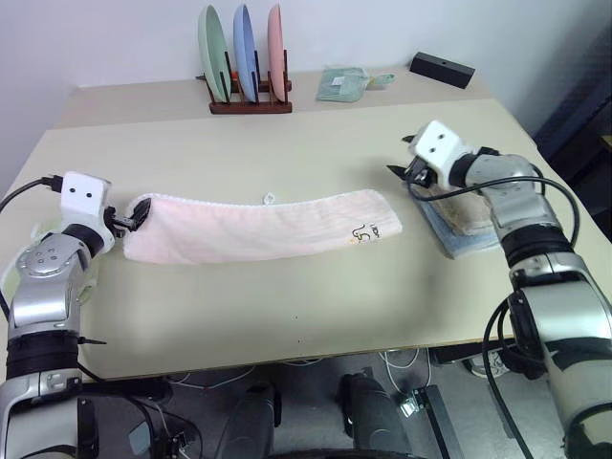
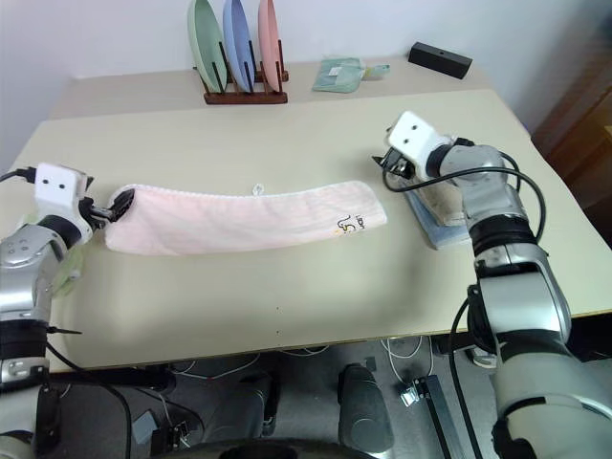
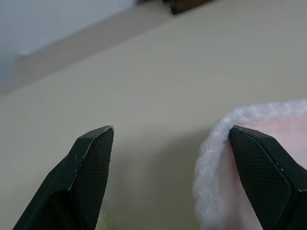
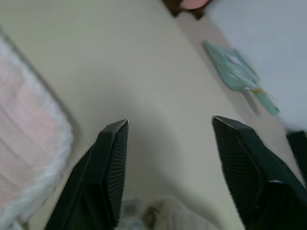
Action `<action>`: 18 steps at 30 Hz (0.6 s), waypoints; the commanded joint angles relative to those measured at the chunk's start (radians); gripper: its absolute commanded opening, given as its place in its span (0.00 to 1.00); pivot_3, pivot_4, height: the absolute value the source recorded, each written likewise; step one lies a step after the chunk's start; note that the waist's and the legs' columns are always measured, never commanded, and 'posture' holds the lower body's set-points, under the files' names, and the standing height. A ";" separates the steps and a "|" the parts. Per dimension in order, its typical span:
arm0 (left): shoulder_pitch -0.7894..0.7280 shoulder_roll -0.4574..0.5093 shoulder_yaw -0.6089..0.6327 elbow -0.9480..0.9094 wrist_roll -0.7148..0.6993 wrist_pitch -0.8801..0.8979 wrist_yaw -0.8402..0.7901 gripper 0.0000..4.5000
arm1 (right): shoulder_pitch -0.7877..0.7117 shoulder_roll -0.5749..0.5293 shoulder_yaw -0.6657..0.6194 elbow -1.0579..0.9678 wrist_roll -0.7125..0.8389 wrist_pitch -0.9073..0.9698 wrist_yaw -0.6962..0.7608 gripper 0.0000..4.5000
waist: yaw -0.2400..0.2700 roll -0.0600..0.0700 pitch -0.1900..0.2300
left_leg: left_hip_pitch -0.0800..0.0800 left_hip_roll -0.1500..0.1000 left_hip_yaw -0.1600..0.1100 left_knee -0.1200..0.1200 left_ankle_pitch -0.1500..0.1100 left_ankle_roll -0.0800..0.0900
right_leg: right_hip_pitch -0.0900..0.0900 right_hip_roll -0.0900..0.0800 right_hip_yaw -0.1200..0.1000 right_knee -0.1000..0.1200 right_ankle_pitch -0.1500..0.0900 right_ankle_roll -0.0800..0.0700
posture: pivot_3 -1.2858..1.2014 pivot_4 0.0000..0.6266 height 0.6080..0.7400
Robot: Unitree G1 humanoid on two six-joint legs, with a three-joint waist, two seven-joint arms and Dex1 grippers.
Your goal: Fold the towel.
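Note:
The pale pink towel (image 1: 258,228) lies across the middle of the table as a long, slightly curved strip with white edging, and a small dark mark (image 1: 363,231) sits near its right end. At the towel's left end my left gripper (image 1: 134,218) stands open; in the left wrist view one finger (image 3: 268,177) lies against the fluffy edge (image 3: 211,158) and nothing is between the jaws. My right gripper (image 1: 406,158) hovers open just beyond and behind the towel's right end. The right wrist view shows its fingers (image 4: 108,172) spread wide over bare table, with the towel (image 4: 29,158) off to one side.
Folded towels (image 1: 459,225), beige on top of a bluish one, lie under my right forearm. At the back stand a wooden rack with three plates (image 1: 249,57), a pale green packet (image 1: 344,84) and a black box (image 1: 442,69). The table's front edge is near.

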 commanded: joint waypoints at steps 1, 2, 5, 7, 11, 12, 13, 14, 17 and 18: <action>0.089 0.014 -0.018 -0.199 -0.006 -0.011 -0.046 0.87 | 0.176 -0.029 -0.099 -0.393 0.186 0.302 0.069 1.00 | 0.001 0.000 0.000 | 0.000 0.000 0.000 0.000 0.000 0.000 | 0.000 0.000 0.000 0.000 0.000 0.000 | 0.52 0.24 1.00; 0.107 0.006 -0.018 -0.228 -0.014 0.019 -0.042 0.87 | 0.240 -0.036 -0.117 -0.498 0.224 0.386 0.068 1.00 | 0.002 0.000 0.000 | 0.000 0.000 0.000 0.000 0.000 0.000 | 0.000 0.000 0.000 0.000 0.000 0.000 | 0.52 0.24 1.00; 0.157 0.006 -0.028 -0.287 -0.005 0.065 -0.035 0.87 | 0.397 -0.045 -0.174 -0.744 0.342 0.612 0.055 1.00 | 0.001 0.000 0.000 | 0.000 0.000 0.000 0.001 0.000 0.000 | 0.000 0.000 0.000 0.002 0.000 0.000 | 0.52 0.24 1.00; 0.193 0.021 -0.045 -0.308 0.038 0.073 -0.028 0.87 | 0.489 -0.028 -0.221 -0.869 0.420 0.739 0.020 1.00 | 0.000 0.000 0.000 | 0.001 0.000 0.000 0.001 0.000 0.000 | 0.000 0.000 0.000 0.002 0.000 -0.001 | 0.52 0.24 1.00; 0.208 0.014 -0.048 -0.340 0.037 0.067 -0.030 0.87 | 0.589 0.029 -0.314 -1.025 0.587 0.985 -0.073 1.00 | 0.003 0.000 0.000 | 0.001 0.000 0.000 0.001 0.000 0.000 | 0.001 0.001 0.000 0.002 0.000 -0.001 | 0.52 0.24 1.00; 0.210 0.012 -0.059 -0.359 0.033 0.054 -0.044 0.87 | 0.605 0.053 -0.344 -1.049 0.645 1.058 -0.101 1.00 | 0.005 -0.001 -0.001 | 0.001 0.000 0.000 0.002 0.000 0.000 | 0.001 0.001 0.000 0.002 0.000 -0.001 | 0.52 0.24 1.00; 0.212 0.012 -0.074 -0.378 0.031 0.042 -0.061 0.87 | 0.622 0.073 -0.367 -1.072 0.695 1.123 -0.124 1.00 | 0.006 -0.001 -0.001 | 0.001 0.000 0.000 0.002 0.000 0.000 | 0.001 0.001 0.000 0.001 0.000 -0.001 | 0.52 0.24 1.00; 0.213 0.007 -0.090 -0.402 0.021 0.033 -0.080 0.87 | 0.641 0.095 -0.385 -1.096 0.737 1.186 -0.154 1.00 | 0.008 -0.001 -0.001 | 0.001 0.000 0.000 0.002 0.000 0.000 | 0.001 0.001 0.000 0.001 0.000 -0.001 | 0.52 0.24 1.00; 0.212 -0.010 -0.138 -0.466 0.002 0.026 -0.120 0.87 | 0.661 0.179 -0.428 -1.126 0.789 1.323 -0.292 1.00 | 0.025 -0.001 -0.001 | 0.001 0.000 0.000 0.002 0.000 0.000 | 0.002 0.001 0.000 0.001 0.000 -0.001 | 0.52 0.24 1.00; 0.211 -0.015 -0.157 -0.482 0.001 0.026 -0.130 0.87 | 0.655 0.213 -0.449 -1.123 0.800 1.361 -0.344 1.00 | 0.026 -0.001 -0.001 | 0.001 0.000 0.000 0.002 0.000 0.000 | 0.002 0.000 0.000 0.000 0.000 -0.001 | 0.52 0.24 1.00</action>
